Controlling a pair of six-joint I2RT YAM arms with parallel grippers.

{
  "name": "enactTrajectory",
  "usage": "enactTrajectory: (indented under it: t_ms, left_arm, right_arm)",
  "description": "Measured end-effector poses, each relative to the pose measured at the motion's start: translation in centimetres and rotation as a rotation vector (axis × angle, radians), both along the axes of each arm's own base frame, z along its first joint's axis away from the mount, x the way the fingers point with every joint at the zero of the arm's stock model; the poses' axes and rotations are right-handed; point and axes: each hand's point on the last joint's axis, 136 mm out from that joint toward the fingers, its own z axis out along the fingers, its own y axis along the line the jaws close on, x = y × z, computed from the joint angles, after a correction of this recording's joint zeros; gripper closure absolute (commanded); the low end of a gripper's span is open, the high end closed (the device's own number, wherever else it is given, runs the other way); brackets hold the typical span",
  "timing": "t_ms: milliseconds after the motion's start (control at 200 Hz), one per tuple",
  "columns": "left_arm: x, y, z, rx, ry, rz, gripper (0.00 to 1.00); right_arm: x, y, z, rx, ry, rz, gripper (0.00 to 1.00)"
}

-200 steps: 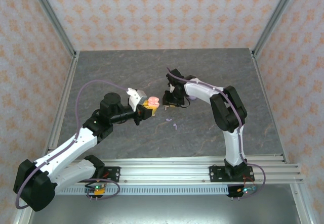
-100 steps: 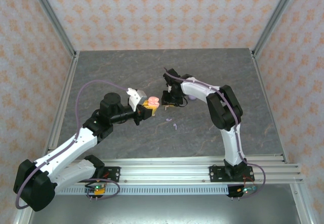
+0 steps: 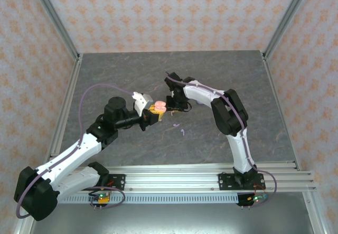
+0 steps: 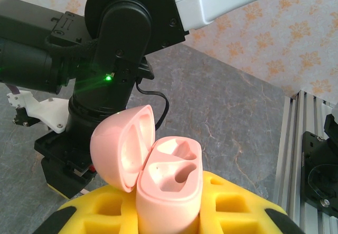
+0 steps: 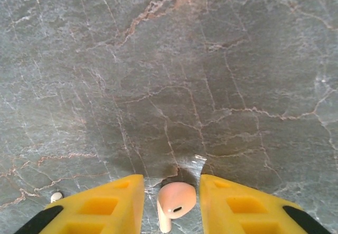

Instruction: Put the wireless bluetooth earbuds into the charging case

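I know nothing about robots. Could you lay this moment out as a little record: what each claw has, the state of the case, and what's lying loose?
left gripper: shut on the pink charging case, held above the table
lid: open; both sockets look empty
right gripper: closing on a pale pink earbud, close beside the case
loose on table: one lilac earbud, a second lilac earbud nearer the arm bases
likely next: seat the pink earbud in a socket

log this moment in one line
left gripper: shut on open pale pink plastic charging case, sockets empty | right gripper: closing on pale pink plastic earbud | stage: earbud not inserted
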Motion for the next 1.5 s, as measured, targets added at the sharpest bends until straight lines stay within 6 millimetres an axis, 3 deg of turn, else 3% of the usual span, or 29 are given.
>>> enactTrajectory:
  t_ms: [195, 511, 921, 1176, 1497]
  left_arm:
    - [0.0, 0.0, 0.0, 0.0, 0.0, 0.0, 0.95]
    - [0.1, 0.0, 0.0, 0.001, -0.001, 0.004, 0.95]
    - [0.3, 0.2, 0.0, 0.005, -0.002, 0.017, 0.95]
    - [0.3, 0.2, 0.0, 0.003, 0.0, 0.018, 0.95]
    - [0.3, 0.2, 0.0, 0.003, 0.0, 0.018, 0.95]
  right_arm:
    - [0.0, -0.4, -0.2, -0.035, -0.002, 0.002, 0.79]
    - [0.3, -1.0, -0.1, -0.087, -0.041, 0.019, 0.8]
    - [1.9, -6.9, 0.1, -0.187, -0.064, 0.024, 0.78]
    - [1.4, -7.0, -0.4, -0.192, -0.053, 0.045, 0.71]
    - [1.3, -6.9, -0.5, -0.183, -0.047, 0.022, 0.7]
